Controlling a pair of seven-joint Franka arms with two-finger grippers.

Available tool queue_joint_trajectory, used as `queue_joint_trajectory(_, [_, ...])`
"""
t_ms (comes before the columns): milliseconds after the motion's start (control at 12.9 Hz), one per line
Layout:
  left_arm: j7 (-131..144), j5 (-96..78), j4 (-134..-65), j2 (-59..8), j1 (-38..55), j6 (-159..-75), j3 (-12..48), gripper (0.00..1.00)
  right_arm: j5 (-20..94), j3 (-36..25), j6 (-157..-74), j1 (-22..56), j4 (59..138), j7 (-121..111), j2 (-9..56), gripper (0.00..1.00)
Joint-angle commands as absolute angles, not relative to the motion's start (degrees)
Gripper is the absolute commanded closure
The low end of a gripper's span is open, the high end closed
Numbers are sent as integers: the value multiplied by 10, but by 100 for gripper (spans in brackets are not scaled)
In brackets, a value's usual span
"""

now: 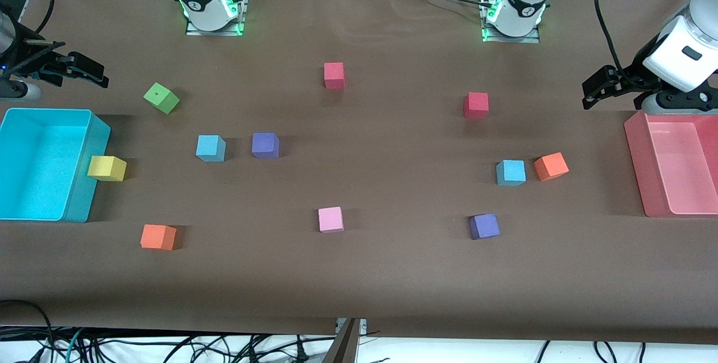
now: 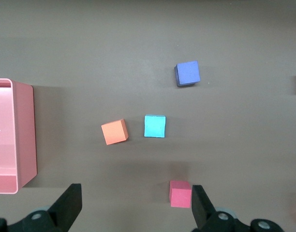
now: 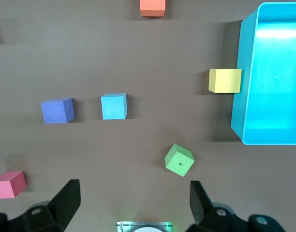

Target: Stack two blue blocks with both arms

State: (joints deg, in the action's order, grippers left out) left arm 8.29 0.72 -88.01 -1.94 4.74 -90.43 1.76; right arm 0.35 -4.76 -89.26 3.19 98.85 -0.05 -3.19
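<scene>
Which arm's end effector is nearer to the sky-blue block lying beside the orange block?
Left. The left end effector is over the table by the pink bin, at the sky-blue block's end. The right end effector is above the table by the cyan bin.

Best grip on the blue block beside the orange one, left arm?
Probably straight down from above, with the open left gripper closing on two opposite flat sides of the blue block. It sits flat and upright. The orange block lies close beside it, so the faces away from that gap look safer for the fingers.
</scene>
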Motion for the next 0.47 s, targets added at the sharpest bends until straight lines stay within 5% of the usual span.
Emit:
queue_joint_trajectory(0, [73, 24, -888, -5, 44, -904, 18, 0, 7, -44, -880, 25, 978, 4, -26, 0])
queue_joint_trajectory(388, [76, 25, -892, -4, 44, -904, 18, 0, 7, -45, -881, 25, 977, 3, -26, 0])
